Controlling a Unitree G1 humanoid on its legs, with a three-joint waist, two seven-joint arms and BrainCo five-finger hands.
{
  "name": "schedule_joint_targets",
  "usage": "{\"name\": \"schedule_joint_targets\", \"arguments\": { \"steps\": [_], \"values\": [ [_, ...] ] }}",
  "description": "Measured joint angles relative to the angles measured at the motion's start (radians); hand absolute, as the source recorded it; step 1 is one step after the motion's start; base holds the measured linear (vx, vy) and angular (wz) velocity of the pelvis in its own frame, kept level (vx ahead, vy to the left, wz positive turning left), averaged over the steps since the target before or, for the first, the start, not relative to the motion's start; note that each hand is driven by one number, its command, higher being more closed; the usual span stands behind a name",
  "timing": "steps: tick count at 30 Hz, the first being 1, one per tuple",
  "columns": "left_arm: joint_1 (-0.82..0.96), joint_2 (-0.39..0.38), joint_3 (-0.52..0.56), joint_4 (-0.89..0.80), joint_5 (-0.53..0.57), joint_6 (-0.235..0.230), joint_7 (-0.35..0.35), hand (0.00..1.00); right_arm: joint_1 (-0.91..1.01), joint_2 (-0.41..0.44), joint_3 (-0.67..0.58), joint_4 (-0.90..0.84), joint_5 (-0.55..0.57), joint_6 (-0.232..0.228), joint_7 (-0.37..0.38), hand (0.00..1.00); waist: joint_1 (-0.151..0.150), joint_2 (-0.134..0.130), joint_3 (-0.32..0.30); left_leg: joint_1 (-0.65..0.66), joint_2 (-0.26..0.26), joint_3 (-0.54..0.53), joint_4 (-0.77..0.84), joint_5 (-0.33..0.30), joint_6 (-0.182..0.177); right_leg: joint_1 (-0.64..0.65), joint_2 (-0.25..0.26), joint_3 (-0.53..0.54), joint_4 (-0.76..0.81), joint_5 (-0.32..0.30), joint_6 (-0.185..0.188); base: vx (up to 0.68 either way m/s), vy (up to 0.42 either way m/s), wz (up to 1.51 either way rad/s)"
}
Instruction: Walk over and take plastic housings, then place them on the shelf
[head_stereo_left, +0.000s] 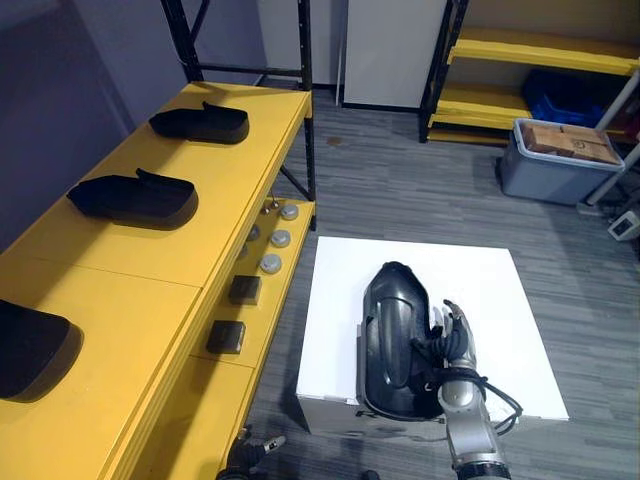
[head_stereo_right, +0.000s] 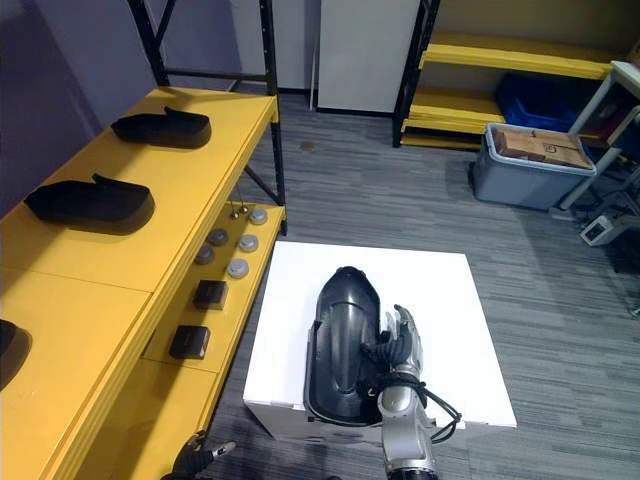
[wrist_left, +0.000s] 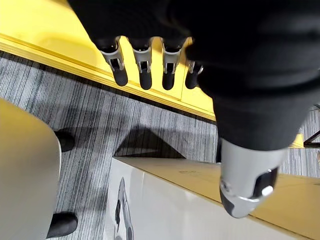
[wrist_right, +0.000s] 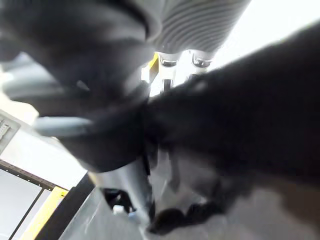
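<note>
the black plastic housing (head_stereo_left: 392, 340) is seen lying lengthwise on the white box (head_stereo_left: 500, 300). it touches the inner side of the right hand (head_stereo_left: 455, 338), which is set against the housing's right wall towards its nearer end. whether that hand is closed on the wall or merely laid against it cannot be told, since in its own wrist view the contact is hidden by the dark shell. the left hand (wrist_left: 145, 75) is hung low, well apart from the housing, with its fingers straight and nothing held.

well off to the left of the right hand, across a strip of floor, the yellow shelf (head_stereo_left: 200, 200) is found. three more housings (head_stereo_left: 133, 198) are laid along it, with bare space between them.

the pick-up is judged not yet secured. the shell looks smooth and curved and is met on one side only, so on a lift it may swing about the hand or slide out. its nearer end lies at the box's front edge, just behind the hand, so a sideways nudge could tip it to the floor. with the other hand idle, no support would be given. on the carry, the shelf's edge or the housings lying there could be struck if the set-down spot is poorly chosen.
</note>
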Motion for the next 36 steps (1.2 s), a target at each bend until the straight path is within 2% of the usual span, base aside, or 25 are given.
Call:
{"name": "schedule_joint_targets", "arguments": {
  "steps": [3,10,14,20,24,29,36],
  "values": [
    [-0.002,0.000,0.000,0.000,0.008,0.003,-0.012,0.00,-0.002,-0.025,-0.006,0.003,-0.013,0.000,0.026,1.00,0.000,-0.001,-0.001,0.000,0.000,-0.002,0.000,0.000,0.000,0.001,0.000,-0.002,0.000,0.000,0.000,0.00,0.001,0.01],
    [-0.003,0.005,0.000,0.000,0.009,0.006,-0.020,0.00,-0.020,-0.028,-0.029,0.041,-0.012,-0.006,0.050,1.00,0.000,-0.009,-0.004,0.013,0.001,-0.005,-0.009,0.002,-0.002,0.012,0.001,-0.008,-0.001,0.000,0.000,0.00,0.000,0.01],
    [-0.003,0.009,0.000,0.000,0.009,0.006,-0.018,0.00,-0.025,-0.027,-0.029,0.057,-0.004,-0.008,0.054,1.00,0.001,-0.021,-0.010,0.013,0.002,-0.007,-0.011,0.003,-0.001,0.012,0.002,-0.010,-0.001,0.000,0.000,0.00,0.000,0.00],
    [0.002,0.013,0.001,-0.040,-0.002,0.006,-0.005,0.00,-0.023,-0.028,-0.015,0.050,0.034,-0.008,0.051,1.00,0.001,-0.023,-0.010,0.013,0.002,-0.007,-0.012,0.004,0.000,0.010,0.001,-0.010,-0.001,0.000,0.000,0.00,0.000,0.00],
    [0.029,-0.005,0.027,-0.285,-0.005,-0.003,0.025,0.00,0.007,-0.030,0.023,-0.031,0.049,-0.014,0.032,1.00,0.009,-0.026,-0.012,-0.008,0.000,-0.008,-0.006,0.005,0.000,-0.007,0.001,-0.009,-0.001,0.000,0.000,0.00,0.000,0.00],
    [0.038,-0.042,0.143,-0.621,-0.025,-0.033,0.071,0.00,0.011,-0.027,0.048,-0.173,0.056,-0.043,-0.006,1.00,0.003,-0.026,-0.012,-0.019,-0.006,-0.008,0.009,0.006,0.000,-0.012,-0.004,-0.009,0.000,0.000,-0.001,0.03,0.005,0.00],
    [0.038,-0.077,0.133,-0.928,-0.061,-0.086,0.131,0.00,0.013,-0.023,0.092,-0.270,0.071,-0.079,-0.042,1.00,0.002,-0.025,-0.012,-0.014,-0.014,-0.009,0.018,0.006,0.001,-0.002,-0.012,-0.010,0.000,0.000,-0.001,0.00,0.000,0.00]
  ]
}}
